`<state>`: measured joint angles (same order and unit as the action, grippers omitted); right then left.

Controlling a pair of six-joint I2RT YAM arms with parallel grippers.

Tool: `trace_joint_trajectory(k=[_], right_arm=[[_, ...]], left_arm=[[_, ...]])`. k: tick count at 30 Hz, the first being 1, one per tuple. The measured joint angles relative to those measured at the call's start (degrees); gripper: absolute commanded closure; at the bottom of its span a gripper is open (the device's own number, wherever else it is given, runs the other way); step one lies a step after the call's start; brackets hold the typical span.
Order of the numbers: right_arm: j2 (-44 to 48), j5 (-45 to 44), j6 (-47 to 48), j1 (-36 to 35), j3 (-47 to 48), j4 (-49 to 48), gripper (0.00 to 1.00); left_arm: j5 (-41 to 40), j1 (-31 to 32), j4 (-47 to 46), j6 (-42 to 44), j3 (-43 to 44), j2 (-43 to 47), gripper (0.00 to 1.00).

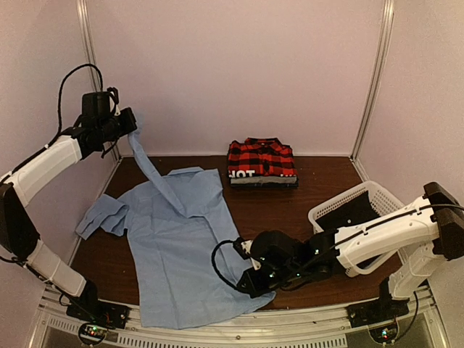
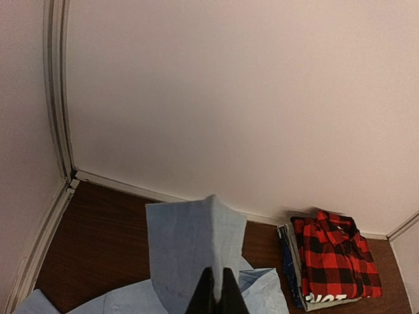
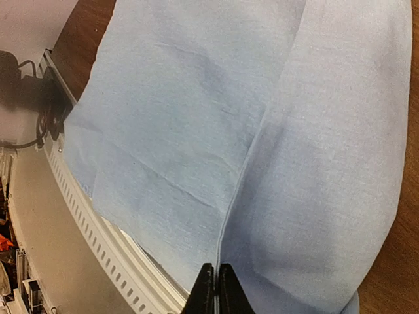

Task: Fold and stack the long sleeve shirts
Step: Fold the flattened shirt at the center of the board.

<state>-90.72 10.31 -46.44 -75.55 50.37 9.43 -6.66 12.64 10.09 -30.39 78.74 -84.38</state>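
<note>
nearest, lower centre: right gripper (image 1: 252, 281) pinched shut on hem (image 1: 210, 310) of plain light blue cloth button-up shirt (image 1: 177, 246) spread lower left. left gripper (image 1: 130, 122), upper left, clamped tight on its sleeve (image 1: 156, 174). carry sleeve inward, taut, flat across body.

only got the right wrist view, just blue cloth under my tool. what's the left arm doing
Observer: The left tool is up at the back left, shut on a sleeve of the blue shirt, holding it off the table.
Operator: any stack started
Observer: A red plaid shirt lies folded on a small pile of clothes at the back.
Operator: anything to my right
Observer: A white basket stands on the table's right side.
</note>
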Motion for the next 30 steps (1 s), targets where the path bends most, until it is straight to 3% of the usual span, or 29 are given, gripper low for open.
trace_joint_trajectory(k=[5,12,14,20,30], right_arm=[[1.7,0.0,0.0,0.0,0.1,-0.2,0.90],[2.5,-1.1,0.3,0.0,1.7,1.8,0.53],[4.1,-2.4,0.2,0.0,1.8,3.0,0.47],[11.1,-6.8,-0.7,0.0,-0.3,5.2,0.47],[17.2,-11.6,-5.9,-4.6,-14.5,7.9,0.52]], left_arm=[[0.1,-1.7,0.6,-0.6,-0.5,-0.5,1.00],[0.0,-3.8,1.0,-1.1,-0.5,-0.5,1.00],[0.0,-4.2,1.3,-1.2,-0.5,-0.5,1.00],[0.1,-5.1,1.6,-1.8,-1.7,-0.5,1.00],[3.3,-5.2,1.9,-2.1,-1.9,-1.3,1.00]])
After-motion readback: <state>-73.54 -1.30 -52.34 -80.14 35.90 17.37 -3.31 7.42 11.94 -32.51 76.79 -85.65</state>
